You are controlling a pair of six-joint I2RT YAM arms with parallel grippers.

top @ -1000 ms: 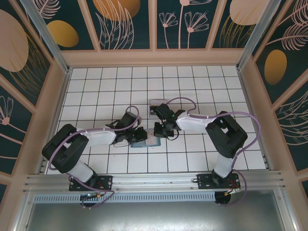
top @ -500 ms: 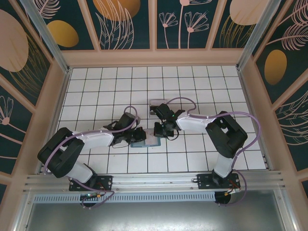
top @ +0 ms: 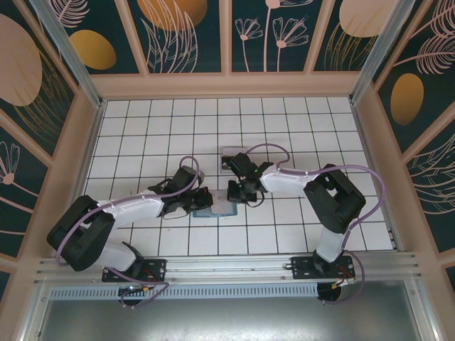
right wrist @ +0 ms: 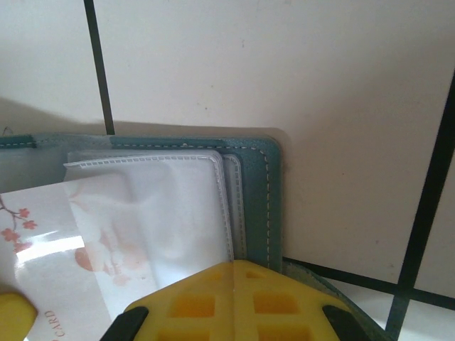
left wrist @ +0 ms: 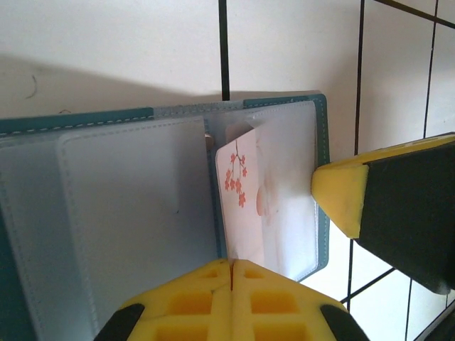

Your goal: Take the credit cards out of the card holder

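Note:
The card holder (top: pixel 215 208) lies open on the tiled floor between both grippers, teal outside with clear sleeves (left wrist: pixel 135 213) inside. A pale credit card (left wrist: pixel 245 206) with pink blossoms sticks partly out of a sleeve. My left gripper (left wrist: pixel 231 266) is shut, and the card's near edge runs into the seam between its yellow fingers. My right gripper (right wrist: pixel 233 273) is shut, its tips down on the holder's teal right edge (right wrist: pixel 252 192). The same card (right wrist: pixel 43 234) shows at the left of the right wrist view. One right finger (left wrist: pixel 341 192) shows beside the holder.
A clear plastic box (top: pixel 229 156) sits just behind the right gripper (top: pixel 238 192). The left gripper (top: pixel 202 201) is at the holder's left side. Wooden walls ring the tiled floor, and the metal rail (top: pixel 227 266) with the arm bases runs along the near edge.
The left arm's elbow has swung left and lower while its gripper stayed at the holder and closed onto the card. The right arm has not moved.

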